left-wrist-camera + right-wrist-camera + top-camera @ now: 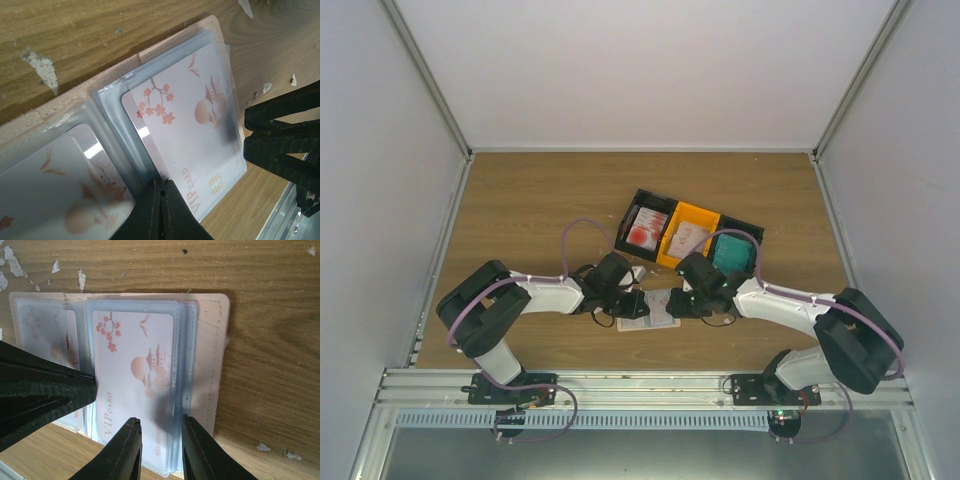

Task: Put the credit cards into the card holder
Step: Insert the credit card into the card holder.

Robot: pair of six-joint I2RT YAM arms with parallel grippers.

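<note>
Card holder [650, 320] lies open and flat on the table [520, 200], near-centre, just near of the bin row and between the two grippers. Clear sleeves [182, 340] are fanned over its right half. The top sleeve has a VIP card [132, 370] seated in it: pale, pink blossom print. A second card with the same print [75, 200] sits in a sleeve on the left half.

Left gripper [161, 192]: fingers pressed together, tip down at the fold between the halves. Can't tell if a sleeve leaf is caught between them.

Right gripper [161, 422]: fingers spread, straddling the edge of the sleeve stack on the right half, not closed on it. The two grippers are just beside each other over the holder.

Other cards are in the bins, far of the holder:
- white card with red round mark [642, 232] in the left black bin [625, 225]
- pale card [692, 238] in the orange bin [705, 212]
- teal card [732, 255] in the right black bin [752, 232]

Small white scraps [80, 277] lie on the wood beside the holder.
</note>
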